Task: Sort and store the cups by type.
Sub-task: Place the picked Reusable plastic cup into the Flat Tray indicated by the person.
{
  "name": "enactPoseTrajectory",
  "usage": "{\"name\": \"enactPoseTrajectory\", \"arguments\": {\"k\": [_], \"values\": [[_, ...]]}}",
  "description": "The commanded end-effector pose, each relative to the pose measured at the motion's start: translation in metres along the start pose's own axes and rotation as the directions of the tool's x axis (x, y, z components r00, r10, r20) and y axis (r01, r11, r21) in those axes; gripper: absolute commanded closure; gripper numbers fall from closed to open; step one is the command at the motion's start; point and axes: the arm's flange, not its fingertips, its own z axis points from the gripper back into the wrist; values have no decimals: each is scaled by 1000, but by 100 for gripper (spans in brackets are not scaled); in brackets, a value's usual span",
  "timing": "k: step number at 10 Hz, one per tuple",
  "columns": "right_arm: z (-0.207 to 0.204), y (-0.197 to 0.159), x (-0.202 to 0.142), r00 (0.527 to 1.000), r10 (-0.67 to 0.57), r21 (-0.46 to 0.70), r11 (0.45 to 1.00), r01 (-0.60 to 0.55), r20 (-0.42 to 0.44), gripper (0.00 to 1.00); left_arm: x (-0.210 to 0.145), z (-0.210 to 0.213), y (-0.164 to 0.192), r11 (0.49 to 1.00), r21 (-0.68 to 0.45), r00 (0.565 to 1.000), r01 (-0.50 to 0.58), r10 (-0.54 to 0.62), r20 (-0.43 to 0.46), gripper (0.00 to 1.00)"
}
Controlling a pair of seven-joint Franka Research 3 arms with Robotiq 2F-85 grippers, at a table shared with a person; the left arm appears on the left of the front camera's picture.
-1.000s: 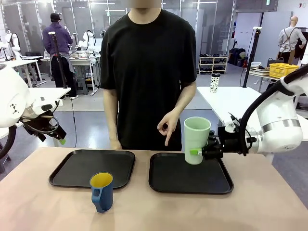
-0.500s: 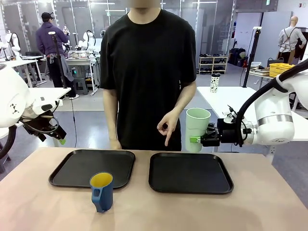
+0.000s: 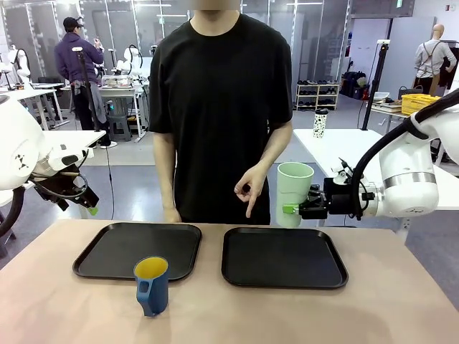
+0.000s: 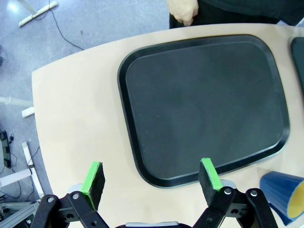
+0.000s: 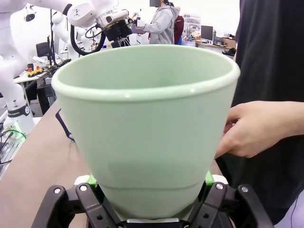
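Gripping the mint-green tumbler (image 3: pixel 294 188) low on its wall with the right tool (image 3: pixel 290 209), pads clenched on either side, mouth up, seemingly to keep the rim free and the base ready to go down flat. Holding it lifted clear of the table (image 3: pixel 401 308), by the far edge of the right tray (image 3: pixel 283 261); hard to say whether over the tray's rim or just beyond it. Pointing down beside it with the person's hand (image 3: pixel 251 188), index finger aimed at the far left corner of that tray, probably marking where the tumbler belongs. Hovering over the table's left part with the left tool (image 4: pixel 151 176), pads spread wide, grasping nothing, looking down on the bare left tray (image 4: pixel 204 95). Over to the dark blue mug (image 3: pixel 151 285): standing upright on the table near its front edge, just in front of the left tray toward its right corner, handle toward the robot, yellow inside showing. Looks like one cup per tray: tumbler first, mug not yet stored and well placed for the idle left tool.
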Motion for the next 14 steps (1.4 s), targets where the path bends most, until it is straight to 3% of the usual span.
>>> {"name": "enactPoseTrajectory", "arguments": {"k": [1, 8, 14], "values": [[-7, -4, -21, 1000, -23, 25, 999, 23, 7, 15, -1, 2, 2, 1000, -4, 1000, -4, 4, 2, 0], [-26, -14, -105, 1000, -18, 17, 1000, 18, 7, 15, -1, 2, 2, 1000, -4, 1000, -4, 4, 2, 0], [-26, -17, -129, 998, -53, 10, 999, 53, -26, 12, -1, 2, 2, 1000, -4, 1000, -4, 4, 2, 0]]}}
